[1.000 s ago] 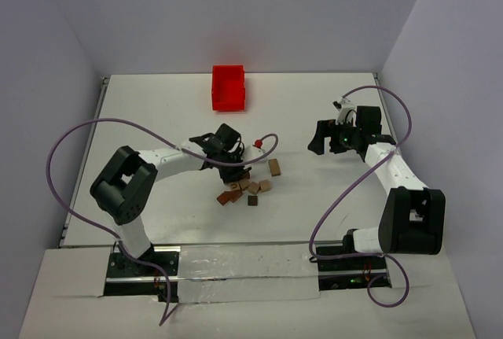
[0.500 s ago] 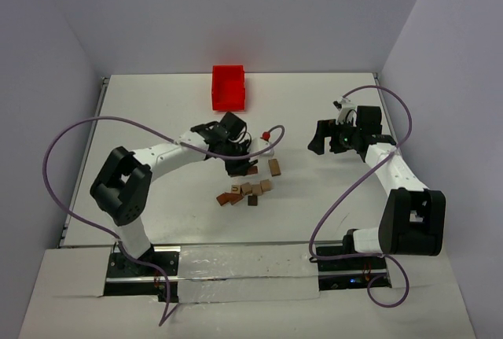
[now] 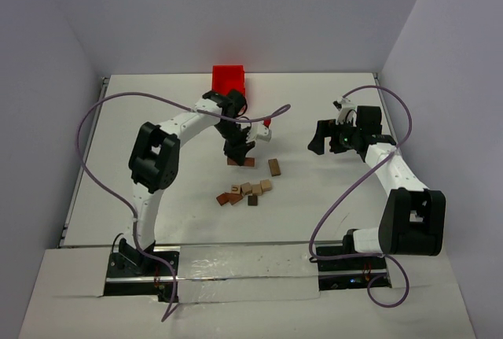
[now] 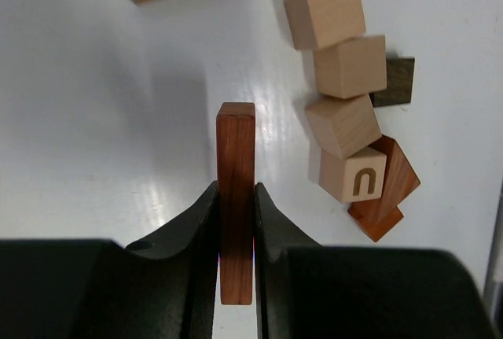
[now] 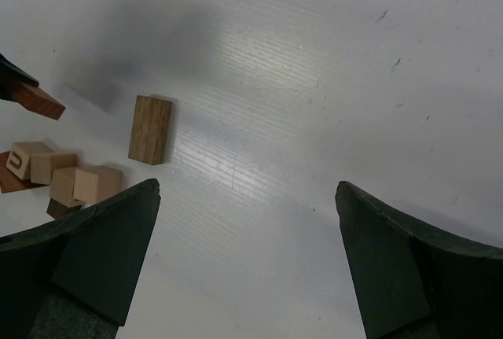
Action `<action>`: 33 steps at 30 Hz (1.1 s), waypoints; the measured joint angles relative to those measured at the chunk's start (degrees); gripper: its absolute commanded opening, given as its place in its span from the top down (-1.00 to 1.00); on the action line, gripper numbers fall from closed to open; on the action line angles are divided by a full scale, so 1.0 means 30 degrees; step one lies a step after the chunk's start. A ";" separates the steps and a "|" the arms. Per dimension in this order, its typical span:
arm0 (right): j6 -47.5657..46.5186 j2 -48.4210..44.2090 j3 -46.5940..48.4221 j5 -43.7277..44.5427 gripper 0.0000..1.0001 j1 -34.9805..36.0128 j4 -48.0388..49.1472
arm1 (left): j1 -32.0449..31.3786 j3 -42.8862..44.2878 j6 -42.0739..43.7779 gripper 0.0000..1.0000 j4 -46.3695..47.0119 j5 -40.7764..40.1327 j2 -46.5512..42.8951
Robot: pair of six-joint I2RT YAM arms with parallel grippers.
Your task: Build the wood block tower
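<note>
The blocks for the wood block tower lie loose in a flat cluster (image 3: 245, 191), none stacked. In the left wrist view they are tan cubes (image 4: 351, 65), a lettered cube (image 4: 354, 174), a reddish flat piece (image 4: 391, 189) and a dark piece (image 4: 393, 81). My left gripper (image 3: 238, 150) (image 4: 235, 189) is shut on a thin reddish-brown block (image 4: 236, 150) (image 3: 242, 162), held on edge just behind the cluster. A brown rectangular block (image 3: 274, 167) (image 5: 150, 129) lies alone to the right. My right gripper (image 3: 319, 138) (image 5: 247, 188) stands wide open over bare table, holding nothing.
A red plastic bin (image 3: 229, 81) stands at the back, right behind the left arm's wrist. A small red-tipped part (image 3: 266, 123) sits on the left arm's cable. Purple cables loop over both sides of the white table (image 3: 157, 103).
The left arm has swung up and back from over the cluster, carrying the reddish-brown block toward the bin side. The right arm has not moved.
</note>
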 measured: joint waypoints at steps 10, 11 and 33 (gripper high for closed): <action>-0.0066 0.0277 0.0007 -0.0018 -0.99 0.0000 -0.0005 | 0.0654 0.0705 0.1083 0.73 -0.1839 0.1154 0.2417; -0.0066 0.0332 0.0007 -0.0022 -0.99 0.0000 -0.0007 | 0.0744 0.0705 0.1038 0.70 -0.1772 0.1280 0.2426; -0.0066 0.0612 0.0015 -0.0083 -0.99 0.0000 -0.0009 | 0.1181 0.2041 0.0315 -0.03 -0.0948 0.2226 0.3840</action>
